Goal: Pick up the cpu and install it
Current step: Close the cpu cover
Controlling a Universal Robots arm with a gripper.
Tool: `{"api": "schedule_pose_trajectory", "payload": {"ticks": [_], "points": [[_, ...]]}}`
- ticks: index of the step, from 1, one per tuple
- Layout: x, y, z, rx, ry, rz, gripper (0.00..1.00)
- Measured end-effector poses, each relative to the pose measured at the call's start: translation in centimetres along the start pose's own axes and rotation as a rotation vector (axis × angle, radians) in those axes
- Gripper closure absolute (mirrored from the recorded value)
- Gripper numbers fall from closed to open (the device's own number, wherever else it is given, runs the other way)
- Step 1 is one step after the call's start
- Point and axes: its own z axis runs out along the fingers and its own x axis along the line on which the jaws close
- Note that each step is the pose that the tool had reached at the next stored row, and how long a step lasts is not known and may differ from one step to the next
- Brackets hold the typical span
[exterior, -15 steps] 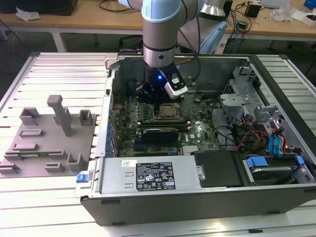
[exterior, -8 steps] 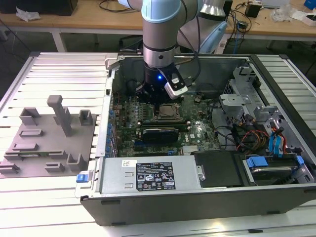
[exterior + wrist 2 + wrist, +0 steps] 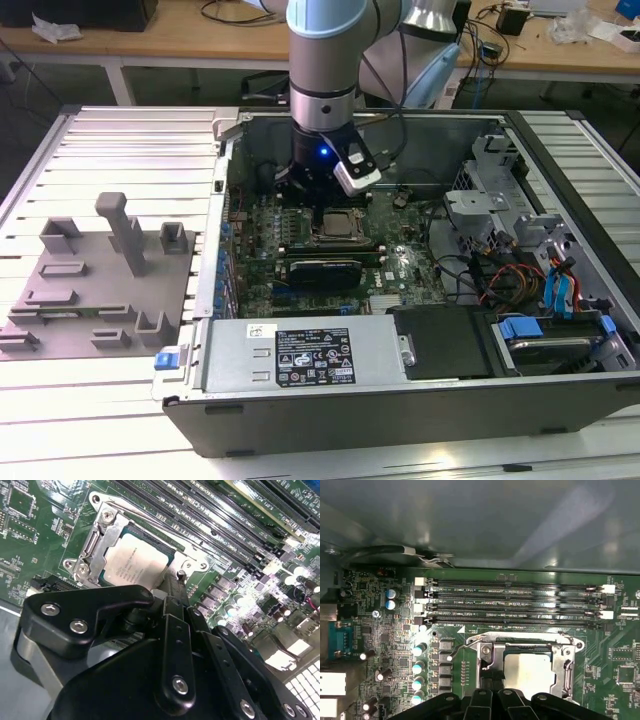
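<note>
The black robot gripper [image 3: 322, 203] hangs low inside the open dark-grey computer case [image 3: 420, 405], over the green motherboard [image 3: 405, 268]. The cpu, a small flat square chip with a pale silver metal top [image 3: 134, 562], lies flat inside the dark square metal-framed socket [image 3: 96, 541], level with its frame as far as can be judged. The gripper's tip stands at the chip's edge, close above the frame. The pincer is closed; whether it grips anything cannot be told.

On the exterior view's clock face, the socket lies just toward five o'clock from the gripper, and the grey plastic tray of blocks and posts [image 3: 90, 292] lies well apart at nine o'clock, outside the case.

The seating step looks to be in hand. Any further move probably calls for a straight vertical path, so the chip is not dragged sideways.
</note>
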Motion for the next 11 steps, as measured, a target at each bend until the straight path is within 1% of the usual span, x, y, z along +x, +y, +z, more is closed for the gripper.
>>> {"api": "schedule_pose_trajectory", "payload": {"ticks": [1,2,4,5,6,8,10,11], "points": [[0.02,0.0,0.0,0.0,-0.0039,0.0,0.89],[0.06,0.0,0.0,0.0004,-0.0127,0.0,0.89],[0.18,0.0,0.01,0.0019,-0.0427,0.0,0.89],[0.31,0.0,0.02,0.0022,-0.0549,0.0,0.89],[0.59,0.01,0.09,0.0021,-0.0584,0.0,0.89],[0.76,-0.01,0.27,0.0024,-0.0584,0.0,0.89],[0.79,-0.01,0.72,0.0022,-0.0585,0.0,0.89],[0.81,-0.01,0.78,0.0023,-0.0585,0.0,0.89]]}}
